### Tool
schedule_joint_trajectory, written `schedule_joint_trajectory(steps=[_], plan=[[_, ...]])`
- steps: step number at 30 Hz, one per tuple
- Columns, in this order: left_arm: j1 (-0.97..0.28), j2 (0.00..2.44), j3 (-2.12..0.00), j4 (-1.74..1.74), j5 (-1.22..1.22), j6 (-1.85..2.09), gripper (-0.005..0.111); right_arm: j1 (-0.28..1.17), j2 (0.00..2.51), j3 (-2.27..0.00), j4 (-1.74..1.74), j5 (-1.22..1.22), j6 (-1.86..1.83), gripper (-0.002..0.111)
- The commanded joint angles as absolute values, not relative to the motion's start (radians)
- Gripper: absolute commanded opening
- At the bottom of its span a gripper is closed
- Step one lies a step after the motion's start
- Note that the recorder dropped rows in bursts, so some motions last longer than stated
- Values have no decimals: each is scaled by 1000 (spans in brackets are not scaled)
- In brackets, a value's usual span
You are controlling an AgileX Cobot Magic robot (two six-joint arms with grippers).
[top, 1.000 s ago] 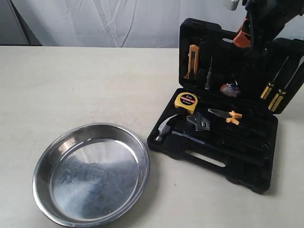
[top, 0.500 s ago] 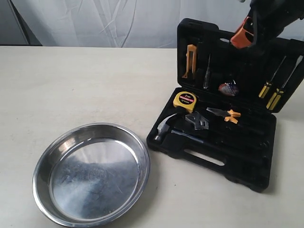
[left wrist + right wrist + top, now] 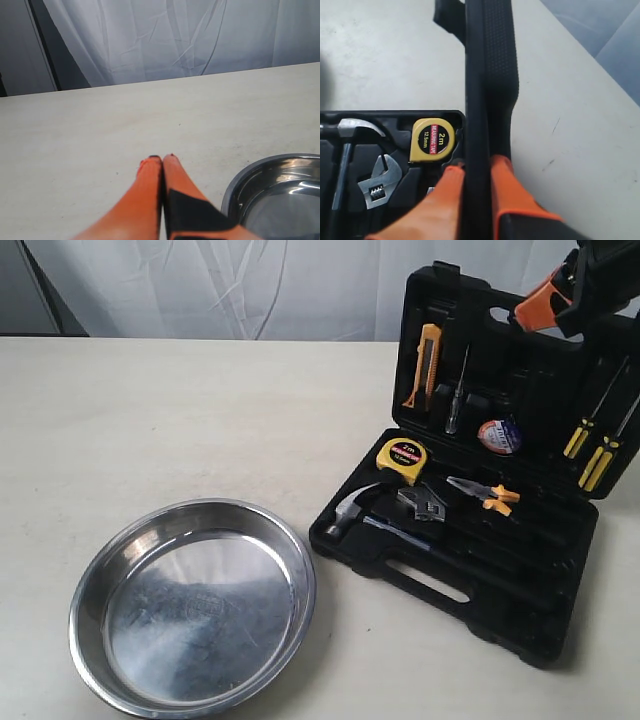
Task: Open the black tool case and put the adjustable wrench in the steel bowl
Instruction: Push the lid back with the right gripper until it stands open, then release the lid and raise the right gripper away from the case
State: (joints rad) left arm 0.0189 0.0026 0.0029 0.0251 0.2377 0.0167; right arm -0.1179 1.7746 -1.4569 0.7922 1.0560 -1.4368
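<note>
The black tool case lies open at the right, its lid standing upright. My right gripper is shut on the lid's top edge, one orange finger on each side. The adjustable wrench rests in the case's lower half between the hammer and the pliers, and its silver jaw head shows in the right wrist view. The steel bowl sits empty at the front left. My left gripper is shut on nothing above bare table, beside the bowl's rim; it is out of the exterior view.
In the case lie a claw hammer, a yellow tape measure and orange-handled pliers. The lid holds a yellow utility knife, a small screwdriver, a tape roll and yellow-handled screwdrivers. A white curtain hangs behind the table.
My right gripper has carried the lid's top edge to the right and back, so the lid stands more upright and further open. The whole case has shifted slightly right.
</note>
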Motion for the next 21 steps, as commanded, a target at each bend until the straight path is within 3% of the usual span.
schedule_joint_trajectory(steps=[1,8,15,21], plan=[[19,0,0,27,231,11,0,-128,1800,-1461,823,973,-1421,-1],[19,0,0,27,231,11,0,-128,1809,-1461,819,910,-1410,4],[19,0,0,27,231,11,0,-128,1807,-1461,812,877,-1410,53],[19,0,0,27,231,11,0,-128,1769,-1461,812,745,-1410,54]])
